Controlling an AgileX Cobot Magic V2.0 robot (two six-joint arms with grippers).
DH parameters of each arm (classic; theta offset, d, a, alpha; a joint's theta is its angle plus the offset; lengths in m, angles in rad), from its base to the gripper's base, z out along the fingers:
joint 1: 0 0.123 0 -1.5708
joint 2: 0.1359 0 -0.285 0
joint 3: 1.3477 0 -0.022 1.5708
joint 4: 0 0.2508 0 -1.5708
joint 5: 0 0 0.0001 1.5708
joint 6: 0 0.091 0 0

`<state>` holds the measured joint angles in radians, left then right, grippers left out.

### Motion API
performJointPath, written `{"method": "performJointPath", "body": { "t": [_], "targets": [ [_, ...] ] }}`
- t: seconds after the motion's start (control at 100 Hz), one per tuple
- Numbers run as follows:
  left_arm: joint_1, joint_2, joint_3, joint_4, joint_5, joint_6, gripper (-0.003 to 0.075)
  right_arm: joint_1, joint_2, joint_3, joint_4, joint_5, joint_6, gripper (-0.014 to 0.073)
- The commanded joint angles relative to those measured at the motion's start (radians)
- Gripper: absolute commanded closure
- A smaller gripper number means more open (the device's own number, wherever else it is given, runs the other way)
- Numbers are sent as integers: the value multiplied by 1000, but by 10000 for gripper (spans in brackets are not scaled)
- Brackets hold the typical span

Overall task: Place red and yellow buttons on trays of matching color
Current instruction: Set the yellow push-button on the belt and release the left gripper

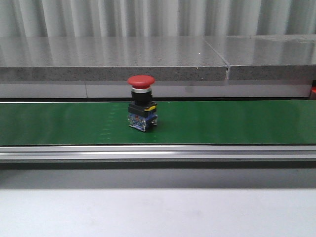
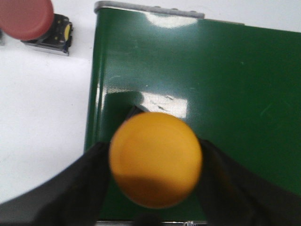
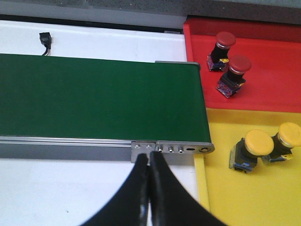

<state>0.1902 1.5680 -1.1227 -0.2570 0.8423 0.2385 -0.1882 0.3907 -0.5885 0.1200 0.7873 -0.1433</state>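
The yellow button [image 2: 155, 159] is clamped by the left gripper [image 2: 153, 188], the right gripper [image 3: 149, 188] is closed empty; it could be dropped if the grip loosens

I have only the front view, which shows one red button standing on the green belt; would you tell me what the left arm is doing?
Observer: The left gripper is shut on a yellow button, held over the green belt.
Operator: Thank you. And the right one?
Observer: The right gripper is shut on nothing, near the belt's end.
Operator: Has anything been sorted?
Observer: Yes. Two red buttons sit in the red tray, and two yellow buttons in the yellow tray.
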Motion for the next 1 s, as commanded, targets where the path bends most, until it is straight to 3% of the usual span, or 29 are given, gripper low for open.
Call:
{"method": "performJointPath", "body": {
  "t": [0.0,0.1,0.32,0.64,0.99],
  "targets": [
    [-25,-34,-22,-22,-21,7,145,-2,3,-25,0,-63,-10,664],
    [-42,-36,-31,-22,-17,11,74,-2,3,-25,0,-63,-10,664],
    [-54,-91,-60,-20,-2,13,76,-2,3,-25,0,-63,-10,664],
    [-56,-318,-58,-28,-57,17,79,-2,3,-25,0,-63,-10,664],
    [-176,-599,72,-30,-188,35,79,-2,4,-25,0,-63,-10,664]
  ]
}}
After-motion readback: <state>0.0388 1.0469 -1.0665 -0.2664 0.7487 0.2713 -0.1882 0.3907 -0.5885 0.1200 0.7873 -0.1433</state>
